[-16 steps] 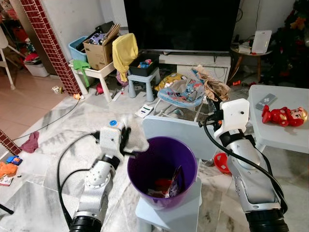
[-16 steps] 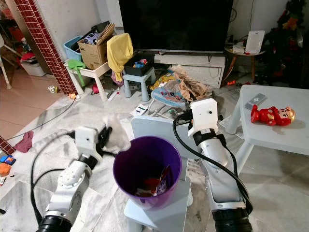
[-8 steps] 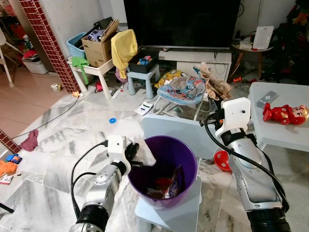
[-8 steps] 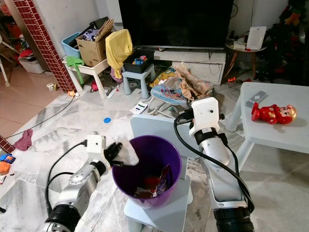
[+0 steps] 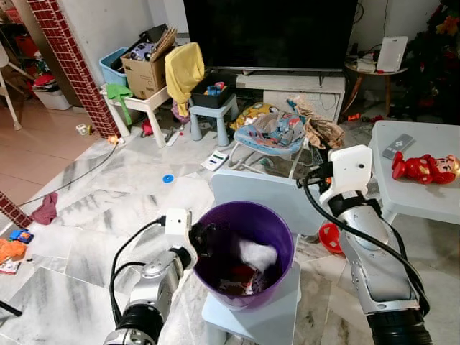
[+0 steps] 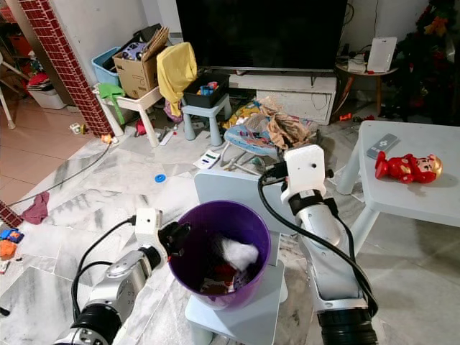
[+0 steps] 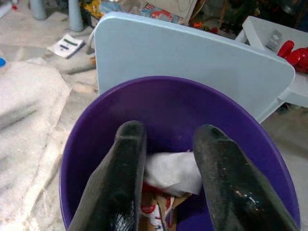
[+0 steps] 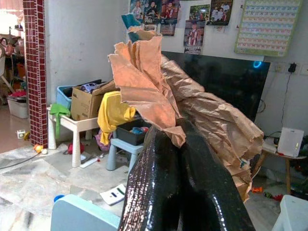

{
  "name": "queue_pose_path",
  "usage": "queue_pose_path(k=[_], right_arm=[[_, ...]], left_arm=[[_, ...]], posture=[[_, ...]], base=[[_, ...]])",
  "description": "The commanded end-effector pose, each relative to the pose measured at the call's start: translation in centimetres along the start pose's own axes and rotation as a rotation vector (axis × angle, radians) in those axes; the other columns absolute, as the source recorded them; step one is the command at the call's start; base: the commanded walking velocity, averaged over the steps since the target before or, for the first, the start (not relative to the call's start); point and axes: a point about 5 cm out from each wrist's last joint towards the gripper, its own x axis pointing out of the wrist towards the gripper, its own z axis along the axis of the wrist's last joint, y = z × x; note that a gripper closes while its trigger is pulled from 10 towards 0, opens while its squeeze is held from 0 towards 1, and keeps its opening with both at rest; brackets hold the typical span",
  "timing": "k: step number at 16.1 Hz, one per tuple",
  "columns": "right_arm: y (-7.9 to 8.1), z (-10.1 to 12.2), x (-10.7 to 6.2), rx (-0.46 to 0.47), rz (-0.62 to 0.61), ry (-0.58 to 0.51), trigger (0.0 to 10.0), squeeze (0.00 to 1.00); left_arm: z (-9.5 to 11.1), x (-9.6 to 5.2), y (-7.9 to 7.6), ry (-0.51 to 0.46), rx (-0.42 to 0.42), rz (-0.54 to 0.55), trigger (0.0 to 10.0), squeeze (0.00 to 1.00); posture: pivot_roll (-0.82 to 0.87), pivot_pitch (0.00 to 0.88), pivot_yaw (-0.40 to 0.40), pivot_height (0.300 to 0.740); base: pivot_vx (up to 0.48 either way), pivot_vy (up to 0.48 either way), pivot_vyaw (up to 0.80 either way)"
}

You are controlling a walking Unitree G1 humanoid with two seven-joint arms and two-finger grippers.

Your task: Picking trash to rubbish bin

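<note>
A purple bin (image 5: 277,224) stands on a pale blue child's chair (image 5: 262,192) right in front of me. A white crumpled tissue (image 5: 257,254) lies inside it on top of red wrappers, also clear in the left wrist view as the tissue (image 7: 171,171). My left gripper (image 5: 202,236) hovers at the bin's left rim, open and empty, its fingers (image 7: 130,144) spread above the tissue. My right gripper (image 8: 178,131) is raised to the right of and behind the bin, shut on a crumpled brown paper (image 5: 318,130).
A white low table (image 5: 413,198) at the right carries a red toy (image 5: 424,170) and a remote (image 5: 397,146). A baby bouncer (image 5: 275,136), stool (image 5: 208,115) and cardboard box (image 5: 147,70) crowd the floor by the TV. White marble floor (image 5: 183,195) lies left of the chair.
My left gripper carried the white tissue to the bin's rim and opened; the tissue now lies inside the bin. The right arm has stayed raised with its paper.
</note>
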Motion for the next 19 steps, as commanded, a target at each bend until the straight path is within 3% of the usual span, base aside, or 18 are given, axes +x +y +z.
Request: queue_pose_path(k=[1, 4, 7, 11, 13, 15, 16, 17, 18, 19], right_arm=[[0.4, 0.4, 0.2, -0.004, 0.012, -0.021, 0.0, 0.0], [2.5, -1.6, 0.5, -0.036, 0.131, 0.034, 0.0, 0.0], [5.8, -5.1, 0.6, -0.041, 0.331, 0.15, 0.0, 0.0], [8.2, -8.4, 0.0, -0.068, 0.467, 0.275, 0.0, 0.0], [8.8, -10.2, -0.7, -0.104, 0.501, 0.357, 0.0, 0.0], [8.9, -12.4, -2.1, -0.205, 0.506, 0.465, 0.0, 0.0], [8.7, -13.0, -2.5, -0.246, 0.497, 0.495, 0.0, 0.0], [8.6, -13.2, -2.6, -0.264, 0.494, 0.504, 0.0, 0.0], [8.5, -13.3, -2.5, -0.276, 0.485, 0.508, 0.0, 0.0], [8.5, -13.2, -2.4, -0.278, 0.484, 0.503, 0.0, 0.0]], left_arm=[[1.1, -0.4, 0.6, -0.041, 0.058, 0.006, 10.0, 1.0], [2.2, -2.9, 0.9, -0.073, 0.1, -0.02, 10.0, 1.0], [1.6, -6.0, 2.4, -0.055, 0.12, 0.063, 10.0, 1.0], [1.4, -8.9, 2.6, -0.005, 0.083, 0.099, 10.0, 1.0], [0.9, -9.6, 2.6, 0.022, 0.085, 0.101, 10.0, 1.0], [0.5, -10.0, 2.1, 0.063, 0.011, 0.085, 10.0, 1.0], [0.4, -10.1, 2.0, 0.076, -0.006, 0.082, 10.0, 0.91], [0.4, -10.2, 1.9, 0.085, -0.019, 0.082, 10.0, 0.91], [0.3, -10.3, 2.0, 0.096, -0.016, 0.087, 10.0, 0.0], [0.2, -10.3, 1.9, 0.106, -0.021, 0.08, 10.0, 0.0]], posture=[[-0.02, 0.005, 0.098, 0.74], [0.03, 0.013, 0.099, 0.74], [0.08, 0.018, 0.096, 0.74], [0.11, 0.02, 0.083, 0.74], [0.11, 0.018, 0.081, 0.74], [0.13, 0.018, 0.077, 0.74], [0.13, 0.019, 0.077, 0.74], [0.13, 0.019, 0.077, 0.74], [0.13, 0.021, 0.078, 0.74], [0.12, 0.022, 0.078, 0.74]], base=[[0.0, 0.0, 0.0], [0.0, 0.0, 0.0], [0.0, 0.0, 0.0], [0.0, 0.0, 0.0], [0.0, 0.0, 0.0], [0.0, 0.0, 0.0], [0.0, 0.0, 0.0], [0.0, 0.0, 0.0], [0.0, 0.0, 0.0], [0.0, 0.0, 0.0]])
